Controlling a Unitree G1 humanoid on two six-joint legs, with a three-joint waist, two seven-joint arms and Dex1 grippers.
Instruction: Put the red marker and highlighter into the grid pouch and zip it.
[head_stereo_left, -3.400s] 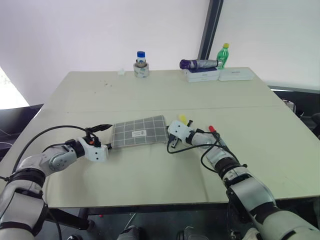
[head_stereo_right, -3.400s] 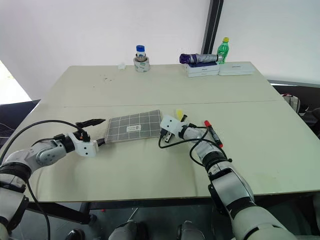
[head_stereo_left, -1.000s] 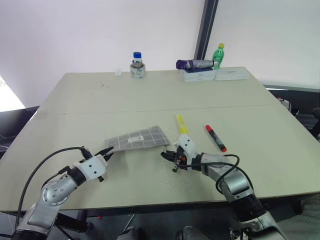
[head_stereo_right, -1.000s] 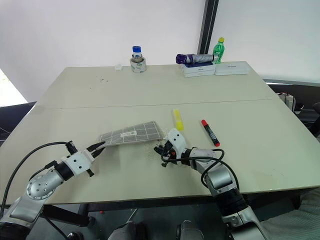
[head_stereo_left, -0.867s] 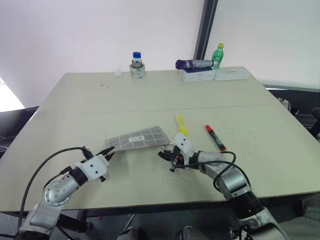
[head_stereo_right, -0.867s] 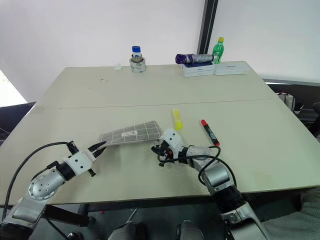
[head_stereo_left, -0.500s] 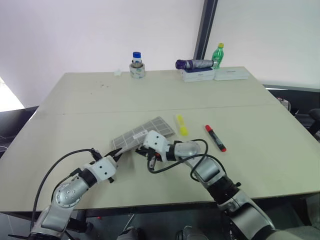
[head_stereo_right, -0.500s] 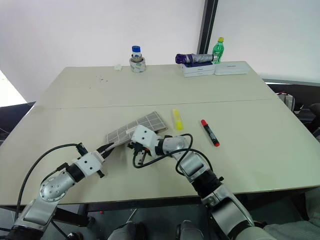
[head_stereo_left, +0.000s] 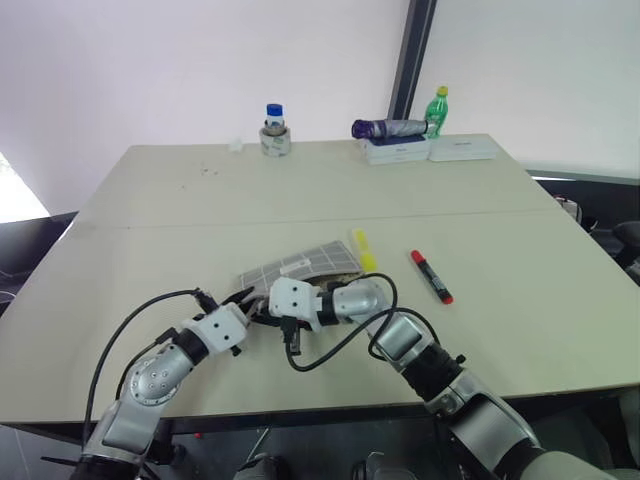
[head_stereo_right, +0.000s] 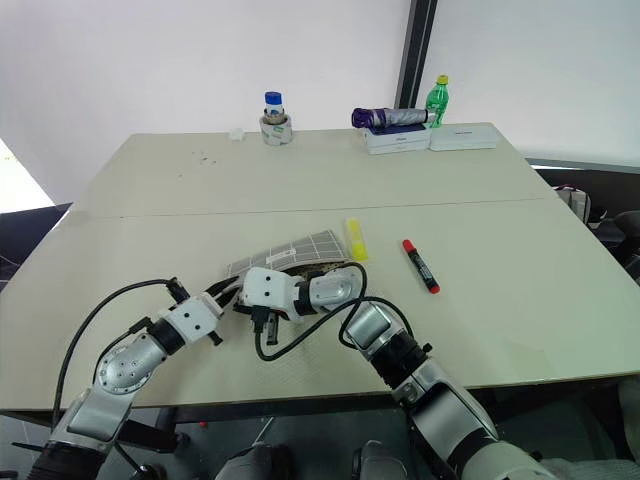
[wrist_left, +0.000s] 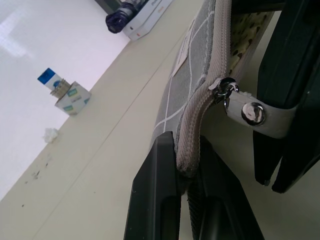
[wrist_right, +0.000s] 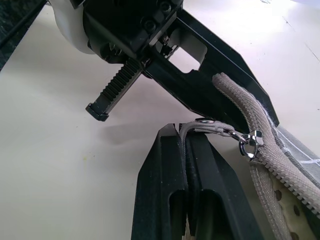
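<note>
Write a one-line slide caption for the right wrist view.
Right gripper shut on the zipper pull while the left gripper pinches the grid pouch at its end.

Left claw (wrist_left: 187, 170) clamped, right claw (wrist_right: 186, 145) pinched closed

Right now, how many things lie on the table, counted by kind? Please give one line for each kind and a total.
Pens: 2, marker and highlighter
Pouches: 1
Bottles: 2, blue-capped and green
Umbrellas: 1
Tape rolls: 1
White boxes: 2, and
Small white scrap: 1
Total: 10
</note>
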